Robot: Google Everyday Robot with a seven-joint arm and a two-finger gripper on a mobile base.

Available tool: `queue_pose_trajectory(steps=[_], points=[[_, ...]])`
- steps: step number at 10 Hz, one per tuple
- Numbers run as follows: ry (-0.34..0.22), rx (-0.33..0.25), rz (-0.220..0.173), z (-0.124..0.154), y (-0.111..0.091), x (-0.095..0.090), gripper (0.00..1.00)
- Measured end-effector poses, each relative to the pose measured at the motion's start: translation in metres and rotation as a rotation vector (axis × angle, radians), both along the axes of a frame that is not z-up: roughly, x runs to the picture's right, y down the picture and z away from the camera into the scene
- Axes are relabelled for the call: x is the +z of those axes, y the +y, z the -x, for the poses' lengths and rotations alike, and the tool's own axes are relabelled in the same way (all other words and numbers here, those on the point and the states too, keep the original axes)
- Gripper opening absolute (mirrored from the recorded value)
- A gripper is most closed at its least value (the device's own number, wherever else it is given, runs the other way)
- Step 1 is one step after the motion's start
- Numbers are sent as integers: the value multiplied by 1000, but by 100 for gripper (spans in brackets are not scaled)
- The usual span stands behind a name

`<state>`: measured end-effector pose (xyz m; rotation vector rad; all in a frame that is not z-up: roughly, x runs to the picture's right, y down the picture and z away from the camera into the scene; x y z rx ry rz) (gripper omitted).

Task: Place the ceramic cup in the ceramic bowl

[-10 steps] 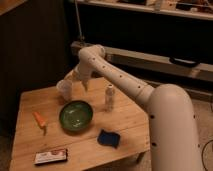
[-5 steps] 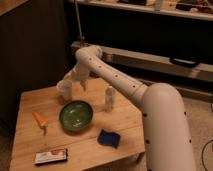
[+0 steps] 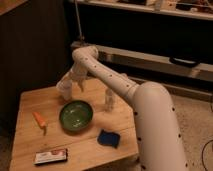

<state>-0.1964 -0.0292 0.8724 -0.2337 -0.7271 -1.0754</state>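
Note:
The ceramic cup (image 3: 64,91), small and pale, is at the back left of the wooden table (image 3: 30,102), just behind the bowl. My gripper (image 3: 66,86) is right at the cup, reaching down to it from the white arm that bends over the table's far edge. It is open and does not hold the cup. The ceramic bowl (image 3: 76,115), round, dark green and glossy, sits empty in the middle of the table, in front of the cup.
A slim white bottle (image 3: 109,100) stands right of the bowl. A blue sponge (image 3: 108,138) lies front right, an orange carrot (image 3: 40,120) left of the bowl, and a flat snack packet (image 3: 50,156) at the front edge. Dark shelving stands behind the table.
The thick near part of my arm has swung a little to the left. The gripper and the cup stay at about the same spot behind the bowl.

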Motion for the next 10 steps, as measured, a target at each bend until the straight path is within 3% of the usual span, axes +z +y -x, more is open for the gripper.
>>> queue_pose_trajectory(steps=[10], points=[[1, -52, 59, 17, 33, 32, 80]])
